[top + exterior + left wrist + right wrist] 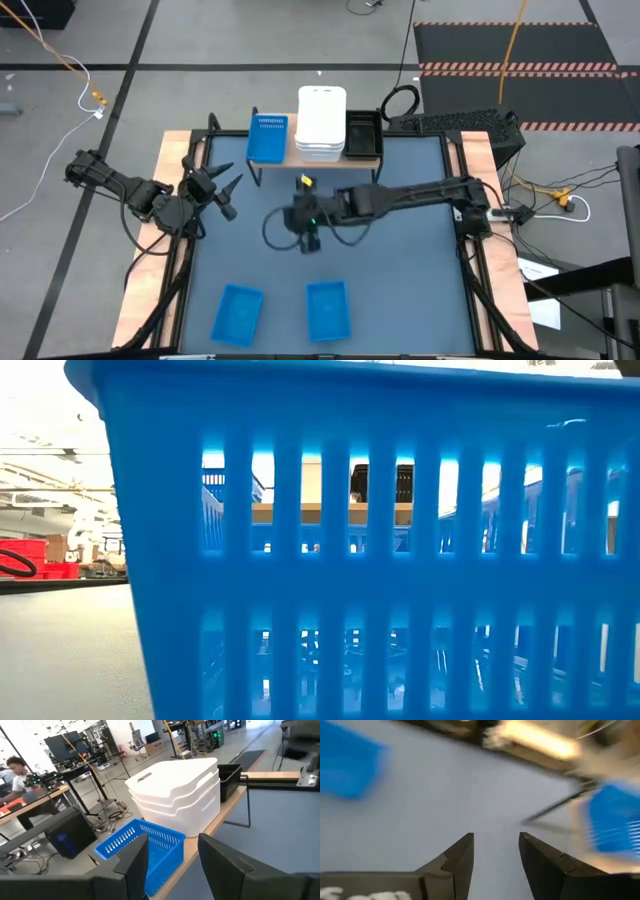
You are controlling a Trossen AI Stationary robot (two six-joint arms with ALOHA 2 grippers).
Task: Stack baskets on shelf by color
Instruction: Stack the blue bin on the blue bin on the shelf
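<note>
Right end effector (309, 243) hovers empty and parted above the table (400, 280).

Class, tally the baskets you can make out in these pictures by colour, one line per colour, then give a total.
Blue baskets: 3, one on the shelf at, two on the table at and.
White baskets: 3, stacked on the shelf.
Black baskets: at least 1; any nested ones cannot be told apart.
Total: at least 7.
</note>
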